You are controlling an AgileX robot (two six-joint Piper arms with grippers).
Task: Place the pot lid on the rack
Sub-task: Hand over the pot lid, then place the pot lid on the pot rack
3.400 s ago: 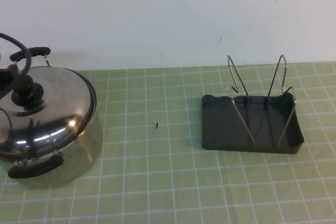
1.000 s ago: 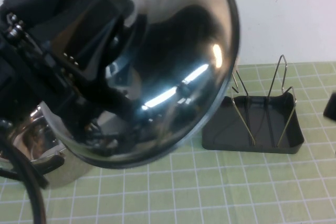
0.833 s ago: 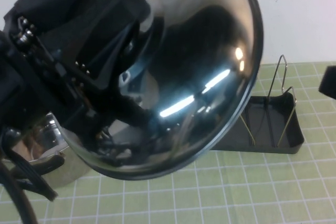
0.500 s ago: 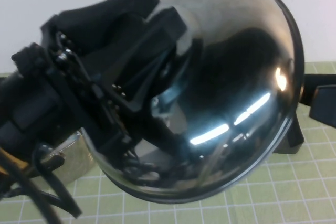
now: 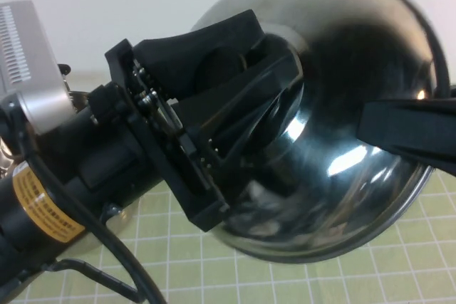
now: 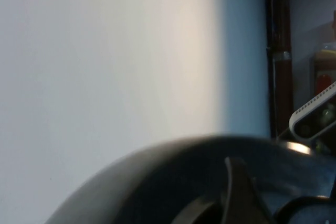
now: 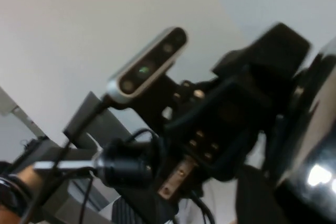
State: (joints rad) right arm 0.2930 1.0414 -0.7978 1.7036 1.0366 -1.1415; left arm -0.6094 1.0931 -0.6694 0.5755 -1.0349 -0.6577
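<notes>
High above the table, left gripper (image 5: 246,97) clamps the pot lid (image 5: 342,140) by its knob, lifted and tilted near the camera. Right gripper (image 5: 406,129) beside lid, fingers unclear. Rack hidden; placing remains.

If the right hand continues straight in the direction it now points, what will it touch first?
Probably the pot lid. The right hand reaches in from the right edge toward the lid's shiny dome, which the left hand holds raised by its knob. They overlap in the high view; depth is unclear.
</notes>
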